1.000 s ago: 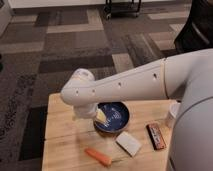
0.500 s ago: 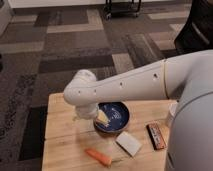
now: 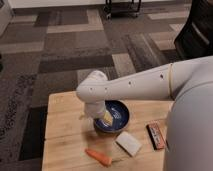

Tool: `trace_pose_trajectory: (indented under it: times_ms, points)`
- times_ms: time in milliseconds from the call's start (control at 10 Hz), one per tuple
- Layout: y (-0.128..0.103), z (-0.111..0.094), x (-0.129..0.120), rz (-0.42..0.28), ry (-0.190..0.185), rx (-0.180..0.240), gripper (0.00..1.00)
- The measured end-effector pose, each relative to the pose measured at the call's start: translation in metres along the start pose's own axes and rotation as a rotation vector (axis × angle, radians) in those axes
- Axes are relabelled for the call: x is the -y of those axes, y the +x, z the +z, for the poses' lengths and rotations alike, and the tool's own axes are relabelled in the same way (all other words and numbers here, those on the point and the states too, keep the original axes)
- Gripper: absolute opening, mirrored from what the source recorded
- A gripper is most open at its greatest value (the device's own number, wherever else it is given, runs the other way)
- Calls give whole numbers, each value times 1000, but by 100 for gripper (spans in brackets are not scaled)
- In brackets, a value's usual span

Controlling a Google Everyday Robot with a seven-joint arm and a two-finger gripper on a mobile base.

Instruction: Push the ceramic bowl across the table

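The dark-blue ceramic bowl (image 3: pixel 118 114) sits near the middle of the pale wooden table (image 3: pixel 62 132), partly covered by my arm. My white arm reaches in from the right and bends down at the wrist over the bowl's left side. My gripper (image 3: pixel 102 120) hangs over the bowl's left inner rim, with a yellowish part showing there. It is above the bowl.
An orange carrot (image 3: pixel 98 157) lies at the table's front. A white rectangular block (image 3: pixel 129 143) lies in front of the bowl. A dark reddish bar (image 3: pixel 156 136) lies to the right. Patterned carpet surrounds the table; a black cart (image 3: pixel 122 6) stands far behind.
My arm's elbow and wrist have shifted a little to the right. The bowl has not moved.
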Motion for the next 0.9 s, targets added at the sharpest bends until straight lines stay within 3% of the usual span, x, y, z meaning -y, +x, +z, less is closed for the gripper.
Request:
trace_pose_trajectory:
  times_ms: [300,600,800,900]
  points:
    - [-7,13,16,25,-16,-30,80]
    - [-43,4,36,12,-19,-2,80]
    - [-83,7,50,-26,-51,8,80]
    - [-88,8,51,-31,-56,10,80]
